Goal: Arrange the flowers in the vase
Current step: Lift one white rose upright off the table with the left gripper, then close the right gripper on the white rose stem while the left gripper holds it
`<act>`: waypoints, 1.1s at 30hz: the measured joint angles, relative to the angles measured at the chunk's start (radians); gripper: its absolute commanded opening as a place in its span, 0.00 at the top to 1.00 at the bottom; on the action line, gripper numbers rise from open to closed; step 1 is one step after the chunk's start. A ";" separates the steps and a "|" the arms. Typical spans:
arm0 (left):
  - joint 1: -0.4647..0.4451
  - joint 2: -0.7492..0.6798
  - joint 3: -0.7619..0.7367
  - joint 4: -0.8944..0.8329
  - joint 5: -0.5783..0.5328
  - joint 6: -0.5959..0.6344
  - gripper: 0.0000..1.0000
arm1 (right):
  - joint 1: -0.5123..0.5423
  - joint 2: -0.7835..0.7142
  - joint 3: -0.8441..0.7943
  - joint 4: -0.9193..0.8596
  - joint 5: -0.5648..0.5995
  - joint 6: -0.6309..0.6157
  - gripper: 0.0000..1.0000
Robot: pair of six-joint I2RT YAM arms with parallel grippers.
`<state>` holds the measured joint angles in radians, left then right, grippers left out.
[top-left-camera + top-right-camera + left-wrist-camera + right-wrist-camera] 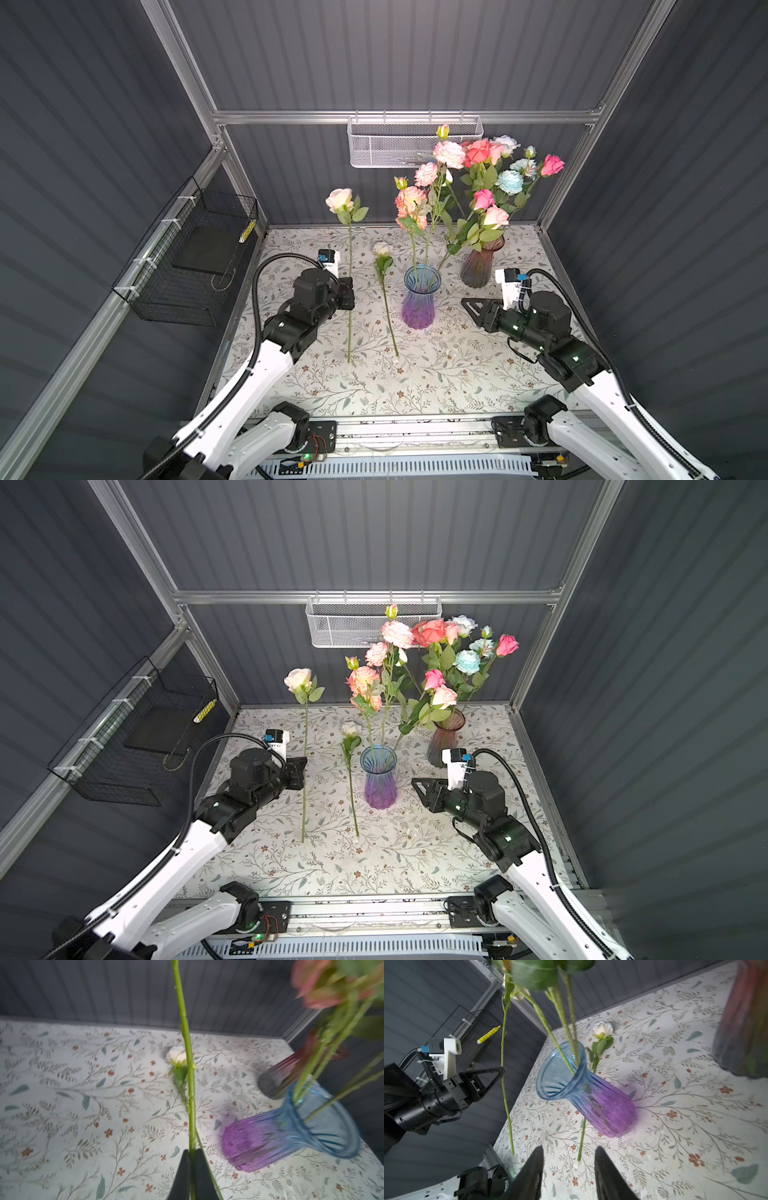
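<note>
- My left hand (192, 1160) is pressed together on the green stem of a cream rose (340, 200), pinching it around the middle. The stem runs on past the fingers on both sides.
- The rose stands nearly upright, long axis vertical, bloom high above the hand. I cannot tell whether the stem's lower end touches the counter (436, 374).
- The target, the blue-and-purple vase (419, 297), stands upright to the side of that hand, towards my right arm. It already holds a few tall stems that lean out over its rim.
- Between the held stem and the blue-and-purple vase a white flower (382, 248) lies flat on the counter, its stem running front to back and its bloom towards the back wall.
- As I judge it, the next move turns on one thing: the stem's foot has to rise above the rim, cross over the lying flower and come down into the open mouth without catching the leaning stems.
- My right hand (569, 1159) sits just beside the blue-and-purple vase on the far side from the left hand, fingers partly spread, holding and touching nothing. It is the nearer hand, but the left one has the flower.
- Behind the blue-and-purple vase a dark red vase (478, 266) carries the fuller bunch of pink, coral and pale blue blooms (482, 174).
</note>
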<state>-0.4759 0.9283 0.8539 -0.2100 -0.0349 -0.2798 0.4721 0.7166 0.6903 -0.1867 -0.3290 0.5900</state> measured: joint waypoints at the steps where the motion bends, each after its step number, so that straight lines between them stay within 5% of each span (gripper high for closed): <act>1: 0.000 -0.025 0.001 0.023 0.027 0.013 1.00 | 0.020 0.011 0.023 0.000 -0.003 -0.010 0.54; 8: -0.034 -0.033 0.069 0.089 0.222 0.049 1.00 | 0.176 0.140 0.230 -0.001 0.015 -0.078 0.47; 14: -0.203 -0.032 0.134 0.106 0.262 0.101 1.00 | 0.274 0.259 0.426 0.008 0.046 -0.129 0.41; 18: -0.232 -0.038 0.151 0.145 0.291 0.116 1.00 | 0.289 0.341 0.539 0.022 0.057 -0.146 0.38; 33: -0.232 -0.035 0.151 0.182 0.301 0.132 1.00 | 0.293 0.592 0.715 0.099 0.000 -0.112 0.54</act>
<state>-0.7082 0.8928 1.0054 -0.0277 0.2657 -0.1474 0.7650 1.3087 1.4048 -0.0879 -0.3286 0.4778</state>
